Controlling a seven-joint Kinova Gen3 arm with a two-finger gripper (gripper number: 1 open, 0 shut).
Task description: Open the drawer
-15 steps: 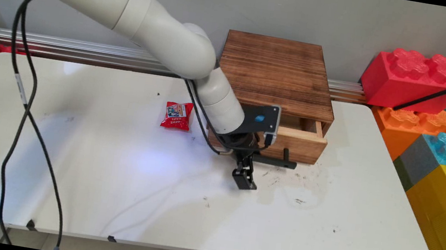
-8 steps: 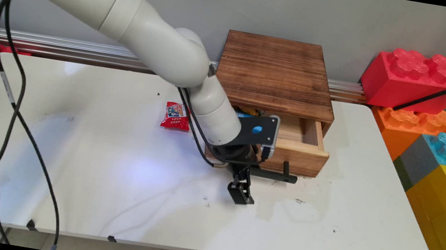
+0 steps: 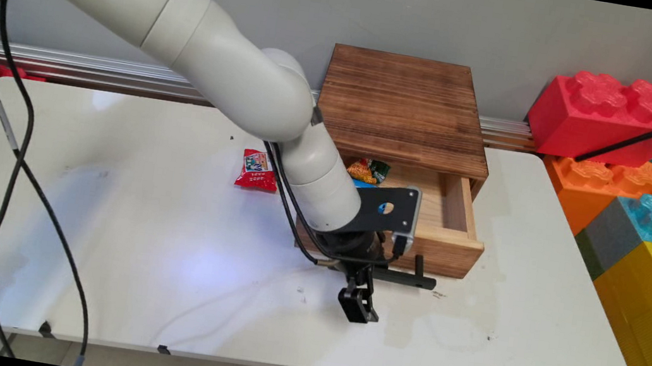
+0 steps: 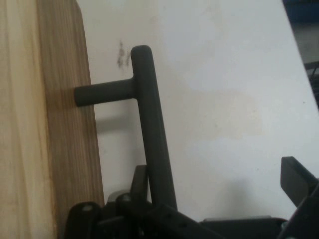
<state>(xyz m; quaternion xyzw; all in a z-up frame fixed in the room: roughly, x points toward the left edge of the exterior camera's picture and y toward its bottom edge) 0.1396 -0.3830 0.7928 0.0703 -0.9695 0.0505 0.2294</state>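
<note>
While the black two-finger gripper (image 3: 358, 307) hung at the black T-bar handle (image 3: 408, 277) of the pale wooden drawer (image 3: 448, 245), its jaws stood apart, the handle bar passing beside one finger (image 4: 299, 181). Drawer pulled out over white counter (image 3: 163, 249); red snack packet (image 3: 257, 169) nearby.

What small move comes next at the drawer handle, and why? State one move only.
Probably a short pull on the drawer handle toward the table's near edge. The bar sits between the open fingers, pressed to one side, and the wooden drawer is only partly out of its box.
</note>
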